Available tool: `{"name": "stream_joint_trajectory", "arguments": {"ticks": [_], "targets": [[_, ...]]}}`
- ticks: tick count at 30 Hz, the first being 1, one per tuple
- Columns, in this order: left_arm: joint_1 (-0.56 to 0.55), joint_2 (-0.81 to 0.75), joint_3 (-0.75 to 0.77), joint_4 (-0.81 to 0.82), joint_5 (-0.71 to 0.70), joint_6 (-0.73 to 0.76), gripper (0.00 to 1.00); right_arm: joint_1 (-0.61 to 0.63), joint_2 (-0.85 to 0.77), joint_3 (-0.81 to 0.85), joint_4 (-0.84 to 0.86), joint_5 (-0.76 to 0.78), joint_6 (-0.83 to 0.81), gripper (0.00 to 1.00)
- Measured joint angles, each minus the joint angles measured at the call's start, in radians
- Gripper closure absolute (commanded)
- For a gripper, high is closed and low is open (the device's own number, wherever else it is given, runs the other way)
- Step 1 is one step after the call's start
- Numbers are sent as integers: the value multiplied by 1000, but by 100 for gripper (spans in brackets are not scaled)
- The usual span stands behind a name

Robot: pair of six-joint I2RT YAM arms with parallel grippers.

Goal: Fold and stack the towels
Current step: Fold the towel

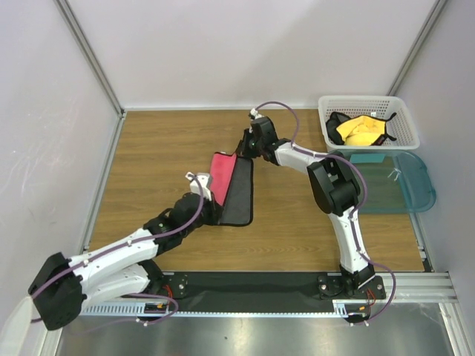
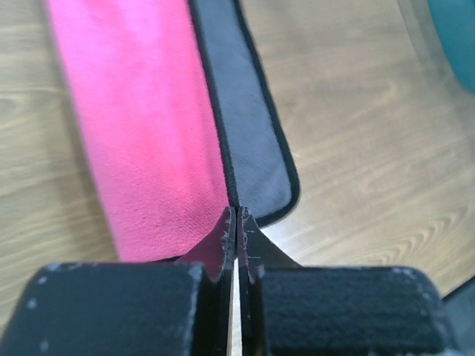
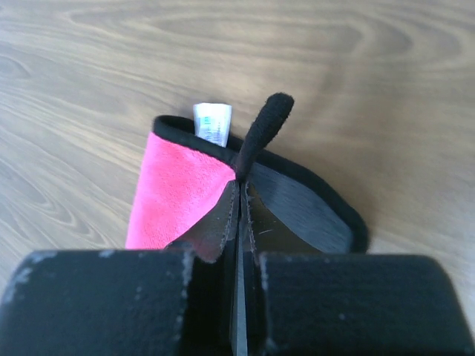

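Over the middle of the wooden table (image 1: 156, 148), seen from above, my two arms hold the pink towel (image 1: 223, 172) stretched between them, its black back showing along the right side. My left gripper (image 1: 211, 211) pinches the near end and my right gripper (image 1: 242, 151) pinches the far end. A yellow towel (image 1: 360, 130) lies crumpled in the white basket (image 1: 356, 99) at the far right corner, and the teal tub (image 1: 419, 189) sits just in front of it.

Through my left wrist camera, my jaws are pressed together on the towel's black edging, pink face to the left, black back to the right. I cannot tell whether the cloth touches the wood.

Through my right wrist camera, my jaws are likewise clamped on the edging. A white label (image 3: 211, 123) and a black loop (image 3: 264, 124) stick up just beyond them.
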Motion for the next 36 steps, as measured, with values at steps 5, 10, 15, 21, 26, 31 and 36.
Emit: {"name": "stream_joint_trajectory", "arguments": {"ticks": [5,10,15,21,26,31,36], "targets": [[-72,76,33,6,-12,-1,100,-3,-48,-57,5,7,-14,100],[-101,88,49,4,-37,-2,100,-8,-103,-89,16,16,-29,100],[-104,71,53,0,-55,-2,100,-8,-133,-97,35,26,-39,100],[-105,93,60,17,-52,0,100,-10,-136,-114,33,51,-60,100],[-109,152,69,53,-30,6,100,-23,-136,-127,29,64,-68,100],[-112,192,79,69,-21,17,99,-29,-134,-134,16,81,-82,100],[-114,220,92,74,-14,18,100,-35,-128,-148,9,96,-94,100]]}}
